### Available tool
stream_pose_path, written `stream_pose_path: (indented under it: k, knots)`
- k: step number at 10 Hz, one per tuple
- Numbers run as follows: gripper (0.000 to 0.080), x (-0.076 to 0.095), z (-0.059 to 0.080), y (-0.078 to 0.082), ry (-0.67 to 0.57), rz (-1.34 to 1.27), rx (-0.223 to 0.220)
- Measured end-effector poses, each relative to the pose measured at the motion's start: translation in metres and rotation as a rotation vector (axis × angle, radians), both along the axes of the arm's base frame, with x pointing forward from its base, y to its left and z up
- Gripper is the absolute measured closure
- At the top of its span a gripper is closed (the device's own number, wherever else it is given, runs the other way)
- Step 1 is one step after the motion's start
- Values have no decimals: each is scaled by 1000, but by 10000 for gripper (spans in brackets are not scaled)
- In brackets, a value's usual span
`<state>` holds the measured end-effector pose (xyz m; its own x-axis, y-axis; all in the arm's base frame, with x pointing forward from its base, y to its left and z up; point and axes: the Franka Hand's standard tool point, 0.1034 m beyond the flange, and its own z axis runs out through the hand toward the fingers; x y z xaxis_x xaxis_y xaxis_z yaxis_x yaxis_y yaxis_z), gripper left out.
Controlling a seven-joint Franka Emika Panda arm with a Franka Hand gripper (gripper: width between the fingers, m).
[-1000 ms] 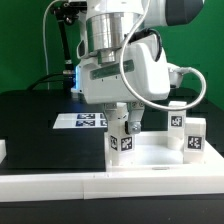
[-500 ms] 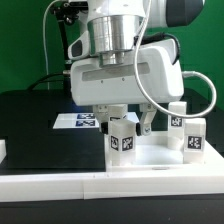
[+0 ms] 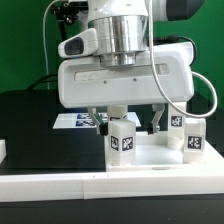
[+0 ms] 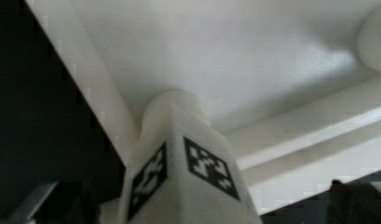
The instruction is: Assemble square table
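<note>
The white square table top (image 3: pixel 150 160) lies flat at the front, and it also fills the wrist view (image 4: pixel 222 60). Several short white legs with black-and-white tags stand upright on it: one at the front left (image 3: pixel 122 140) and two at the exterior view's right (image 3: pixel 193 136) (image 3: pixel 176 121). My gripper (image 3: pixel 130 122) hangs right over the front left leg with its broad side to the camera. In the wrist view a tagged leg (image 4: pixel 178 160) rises between my fingers. My gripper (image 4: pixel 196 208) is open, and dark fingertips (image 4: pixel 41 200) stand on both sides of the leg, the left one close to it and the right one well off.
The marker board (image 3: pixel 78 121) lies on the black table behind the top, at the exterior view's left. A white block (image 3: pixel 3 149) sits at the far left edge. A white rail (image 3: pixel 60 182) runs along the front.
The hand has turned about its vertical axis, so its wide face now fronts the camera, and it sits at the same height over the legs. The legs and top have not moved.
</note>
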<state>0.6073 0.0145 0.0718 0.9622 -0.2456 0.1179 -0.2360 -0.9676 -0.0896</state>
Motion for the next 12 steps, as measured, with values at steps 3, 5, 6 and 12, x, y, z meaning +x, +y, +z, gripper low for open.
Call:
stream_pose_path:
  k: [3,5,6,12]
  knots:
    - [151,1,0,4,30,241,-59]
    - [151,2,0,5,37,356,-82]
    - [151,2,0,4,33,435,-96]
    - [151,2,0,-6,25,796,-147]
